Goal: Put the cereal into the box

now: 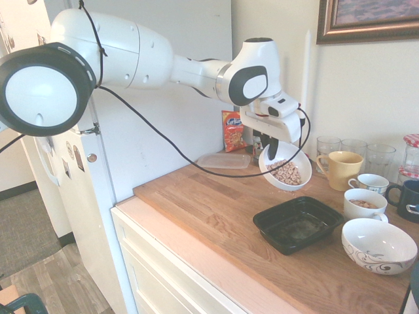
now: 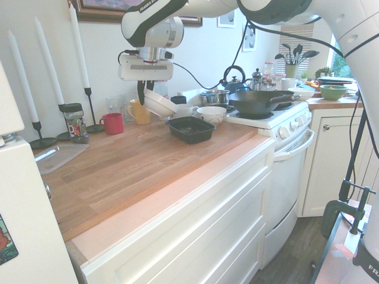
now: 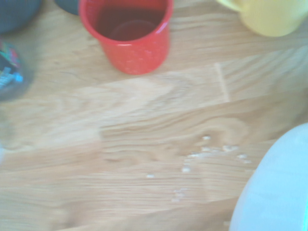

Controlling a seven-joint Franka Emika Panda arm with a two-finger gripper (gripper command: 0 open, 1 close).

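White bowl (image 1: 285, 167) with cereal (image 1: 287, 173) tilted, above bench (image 1: 216, 209) | your end effector (image 1: 272, 156) clamps its rim | black box (image 1: 298, 224) nearby

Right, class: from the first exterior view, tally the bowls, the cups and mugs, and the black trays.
Bowls: 2 (white bowl, patterned bowl)
Cups and mugs: 4 (yellow mug, rear white cup, front white cup, dark blue mug)
Black tray: 1
Total: 7

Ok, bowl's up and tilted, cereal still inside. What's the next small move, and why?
Probably carry the white bowl sideways until it hangs over the black box before tipping further. The gripper is shut on its rim, the cereal sits near the low edge, and the bowl looks short of the box, over bare counter.
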